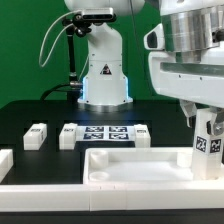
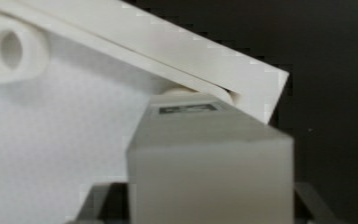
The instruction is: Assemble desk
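Note:
The white desk slab [image 1: 130,166] lies at the front of the black table, recessed side up with a raised rim. My gripper [image 1: 205,124] is at the exterior view's right, shut on a white tagged leg post [image 1: 211,142] held upright over the slab's right end. In the wrist view the leg post [image 2: 202,160] fills the space between my fingers [image 2: 108,205], and its far end sits at the slab's corner rim [image 2: 211,70]. A round screw hole [image 2: 5,50] shows in the slab [image 2: 69,130]. I cannot tell whether the post touches the slab.
The marker board [image 1: 104,135] lies mid-table. A loose leg post [image 1: 37,136] lies at the exterior view's left, and two more white blocks [image 1: 141,133] sit at the board's ends. White border rails [image 1: 60,195] run along the front and left. The robot base [image 1: 104,80] stands behind.

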